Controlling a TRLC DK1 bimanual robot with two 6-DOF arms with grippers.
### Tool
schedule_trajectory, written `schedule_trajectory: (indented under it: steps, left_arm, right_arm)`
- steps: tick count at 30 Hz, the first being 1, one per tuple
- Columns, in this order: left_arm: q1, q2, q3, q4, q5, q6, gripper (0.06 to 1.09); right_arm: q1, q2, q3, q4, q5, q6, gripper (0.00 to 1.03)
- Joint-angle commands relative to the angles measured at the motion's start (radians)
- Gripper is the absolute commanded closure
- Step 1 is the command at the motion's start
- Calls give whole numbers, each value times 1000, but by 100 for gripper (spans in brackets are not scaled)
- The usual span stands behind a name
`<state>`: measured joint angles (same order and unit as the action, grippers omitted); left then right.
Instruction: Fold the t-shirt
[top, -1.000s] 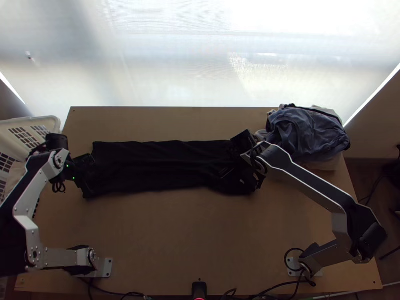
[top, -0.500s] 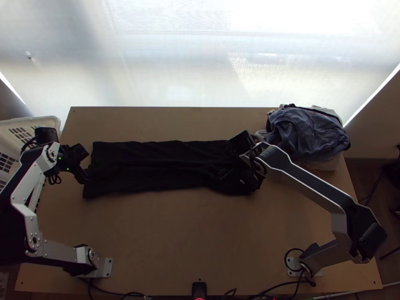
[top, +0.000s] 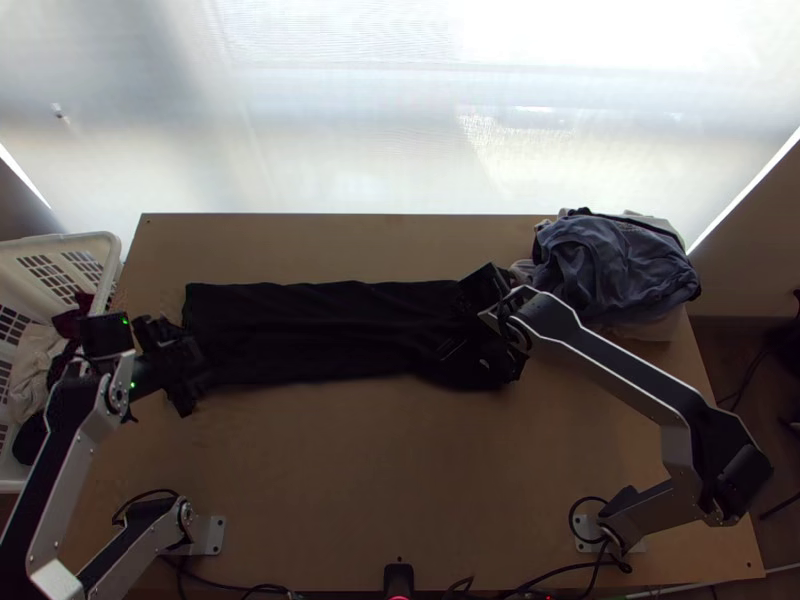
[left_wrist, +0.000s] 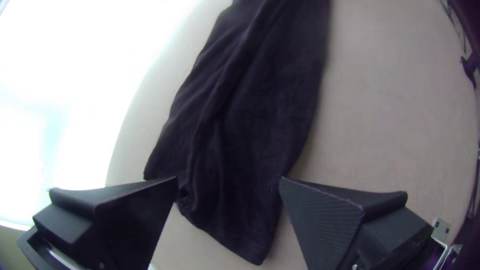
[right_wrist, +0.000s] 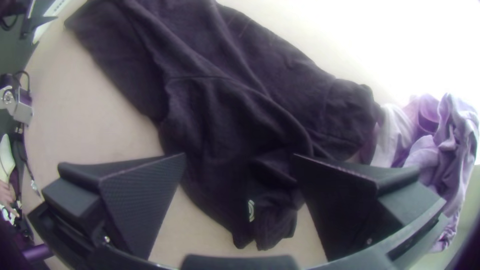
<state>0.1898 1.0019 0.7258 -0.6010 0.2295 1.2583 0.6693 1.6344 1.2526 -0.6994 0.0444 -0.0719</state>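
The black t-shirt (top: 310, 330) lies as a long narrow strip across the table, its left end smooth and its right end bunched. At that left end is my left gripper (top: 195, 375); in the left wrist view the left gripper (left_wrist: 229, 180) is open above the hem end of the cloth (left_wrist: 250, 120). My right gripper (top: 490, 325) is over the bunched end. Seen from its wrist, the right gripper (right_wrist: 240, 156) stands open, with the shirt's bunched part (right_wrist: 225, 120) lying between and beyond its fingers.
A pile of blue-grey and pale clothes (top: 615, 260) sits at the table's back right, close to the shirt's right end. At the left edge stands a white basket (top: 75, 245) with cloth inside. Bare wood of the table (top: 380, 470) lies between the arms' bases.
My left gripper first drew back left from the shirt's end, then came forward again, turned, and now sits over that end's near corner. The right arm and the shirt look unchanged.
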Motion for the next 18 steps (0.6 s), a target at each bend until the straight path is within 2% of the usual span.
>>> schedule_trajectory:
  steps: [1, 12, 18]
  left_arm:
    - [-108, -108, -100, -92, 14, 15, 11]
    - [-128, -17, -161, -11, 2, 47, 11]
    - [-119, -11, -246, 152, -10, 66, 11]
  right_arm:
    - [0, 1, -5, 0, 0, 0, 5]
    - [0, 1, 4, 1, 8, 3, 5]
    - [0, 1, 5, 0, 12, 3, 5]
